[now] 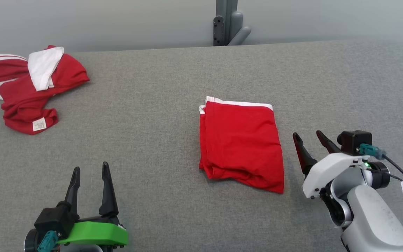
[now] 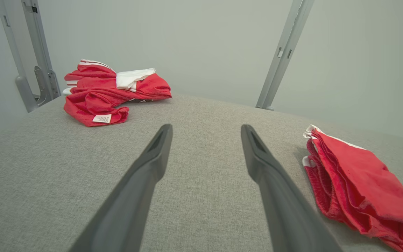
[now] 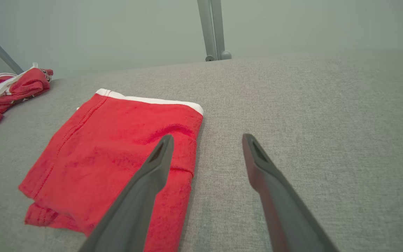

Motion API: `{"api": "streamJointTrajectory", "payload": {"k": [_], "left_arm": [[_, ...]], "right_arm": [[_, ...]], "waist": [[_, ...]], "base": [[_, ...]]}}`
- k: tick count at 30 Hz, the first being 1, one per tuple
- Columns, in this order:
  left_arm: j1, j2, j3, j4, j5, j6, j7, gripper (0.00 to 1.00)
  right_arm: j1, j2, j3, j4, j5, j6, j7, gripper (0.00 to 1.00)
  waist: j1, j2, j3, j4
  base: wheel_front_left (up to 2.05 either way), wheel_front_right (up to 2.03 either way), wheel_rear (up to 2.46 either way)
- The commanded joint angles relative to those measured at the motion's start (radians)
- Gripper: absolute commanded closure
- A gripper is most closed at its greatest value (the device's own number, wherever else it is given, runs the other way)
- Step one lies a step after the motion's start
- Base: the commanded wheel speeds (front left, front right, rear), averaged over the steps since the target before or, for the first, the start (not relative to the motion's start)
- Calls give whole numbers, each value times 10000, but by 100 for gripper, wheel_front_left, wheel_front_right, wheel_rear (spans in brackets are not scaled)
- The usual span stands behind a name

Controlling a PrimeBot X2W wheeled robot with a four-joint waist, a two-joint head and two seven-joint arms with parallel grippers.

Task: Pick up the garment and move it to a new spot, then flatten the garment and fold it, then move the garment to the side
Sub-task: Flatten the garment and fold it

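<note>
While the left claw (image 1: 91,167) and right claw (image 1: 306,133) both hover spread wide and empty, the folded red garment (image 1: 241,143) lies mid-worktop (image 1: 152,140). Right claw's just beside it at three o'clock, left claw well apart at eight. A crumpled red-and-white heap (image 1: 30,87) sits out at ten o'clock.

Grey fabric table (image 1: 135,140) bears folded red garment (image 1: 241,143), crumpled red heap (image 1: 19,101) far-left.

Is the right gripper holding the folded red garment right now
No, the right gripper hangs open just beside the folded red garment, which lies flat on the grey surface.
</note>
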Motion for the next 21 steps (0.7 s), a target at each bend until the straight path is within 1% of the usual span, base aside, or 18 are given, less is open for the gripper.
{"api": "streamJointTrajectory", "payload": {"k": [1,5,9,14,20,21], "left_arm": [[-181,15,-21,-23,10,-26,6,0],[-334,15,-86,-6,-22,-36,8,0],[-404,15,-145,46,-34,-56,8,0],[-505,15,-205,90,-5,-61,6,0],[-528,15,-248,120,70,-100,8,0],[-540,15,-247,117,86,-104,8,0]], "right_arm": [[-320,-167,181,244,342,0,504,0],[-906,-642,544,916,1433,0,1644,0],[-1440,-987,869,1639,2364,0,2393,0],[-1978,-1204,1252,2396,3411,0,2906,0],[-2496,-1330,1714,3193,4277,0,3094,0],[-2582,-1340,1794,3303,4371,0,3067,10]], "waist": [[0,61,179,205],[0,61,359,447],[0,61,496,712],[0,61,622,1000],[0,61,738,1225],[0,61,761,1249]], "base": [[0,0,0],[0,0,0],[0,0,0],[0,0,0],[0,0,0],[0,0,0]]}}
